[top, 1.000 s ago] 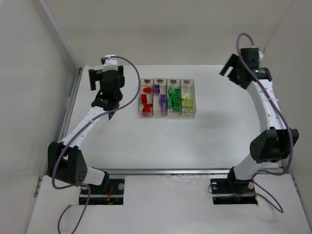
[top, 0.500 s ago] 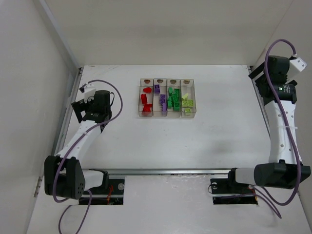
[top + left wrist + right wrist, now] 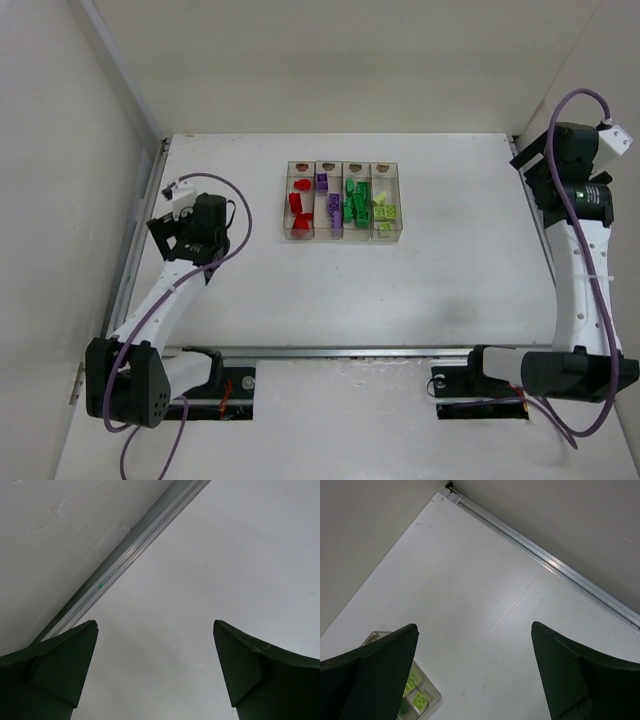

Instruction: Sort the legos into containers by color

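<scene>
Top cam: the containers [image 3: 344, 239] sat mid-table, a bit toward the far side, four bins joined in a row w/ tan notches [image 3: 299, 168] at the far ends. Every brick I could see lay inside a bin: red legos [image 3: 297, 203] in the leftmost, purple legos [image 3: 333, 203] next, green legos [image 3: 354, 203] third, yellow-green legos [image 3: 385, 212] in the rightmost. My left gripper [image 3: 166, 233] hung near the left edge of the table [image 3: 420, 300], well apart from the containers; jaw state was hard to read from up there. My right gripper [image 3: 531, 172] was by the far right corner, also well apart from the containers. Left wrist cam: my left gripper [image 3: 155, 625] stood wide open & empty, the dark fingers [image 3: 60, 665] at the bottom corners w/ only bare table [image 3: 225, 555] betw. them. A metal rail [image 3: 125, 545] ran diagonally across the upper left, w/ the wall [image 3: 50, 510] beyond it. Right wrist cam: my right gripper [image 3: 474, 627] was likewise wide open, holding nothing, fingers [image 3: 375, 675] low in the frame over white table [image 3: 470, 580]. One corner of the containers [image 3: 434, 696] showed at lower left, partly hidden behind my left-hand finger, w/ yellow-green legos [image 3: 417, 700] visible inside. A rail [image 3: 545, 560] ran along the table's edge at upper right, meeting the walls at the corner near the top.
</scene>
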`<state>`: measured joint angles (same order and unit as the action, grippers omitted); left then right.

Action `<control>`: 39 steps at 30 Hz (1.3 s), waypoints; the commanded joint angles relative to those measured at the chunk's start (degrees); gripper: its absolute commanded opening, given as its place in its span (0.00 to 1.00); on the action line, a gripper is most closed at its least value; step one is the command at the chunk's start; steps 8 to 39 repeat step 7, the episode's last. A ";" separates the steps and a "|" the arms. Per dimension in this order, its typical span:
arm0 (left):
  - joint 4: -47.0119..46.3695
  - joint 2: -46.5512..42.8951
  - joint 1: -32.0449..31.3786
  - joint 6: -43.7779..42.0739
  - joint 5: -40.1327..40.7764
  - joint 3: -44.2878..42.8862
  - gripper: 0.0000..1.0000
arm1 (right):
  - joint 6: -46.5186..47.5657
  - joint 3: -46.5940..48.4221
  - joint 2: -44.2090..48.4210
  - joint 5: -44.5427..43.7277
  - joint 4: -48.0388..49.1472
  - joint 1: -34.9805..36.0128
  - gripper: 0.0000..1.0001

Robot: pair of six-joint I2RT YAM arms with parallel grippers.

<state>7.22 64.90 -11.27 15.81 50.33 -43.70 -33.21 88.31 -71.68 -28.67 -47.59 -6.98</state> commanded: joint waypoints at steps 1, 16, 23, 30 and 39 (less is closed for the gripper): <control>0.33 -2.33 -0.16 1.59 0.12 0.72 1.00 | 0.87 -0.77 3.38 0.97 1.36 0.30 1.00; 1.48 -3.38 -0.16 2.12 -0.40 1.25 1.00 | 2.19 -5.51 7.78 5.28 8.12 0.30 1.00; 1.48 -3.38 -0.16 2.12 -0.40 1.25 1.00 | 2.19 -5.51 7.78 5.28 8.12 0.30 1.00; 1.48 -3.38 -0.16 2.12 -0.40 1.25 1.00 | 2.19 -5.51 7.78 5.28 8.12 0.30 1.00; 1.48 -3.38 -0.16 2.12 -0.40 1.25 1.00 | 2.19 -5.51 7.78 5.28 8.12 0.30 1.00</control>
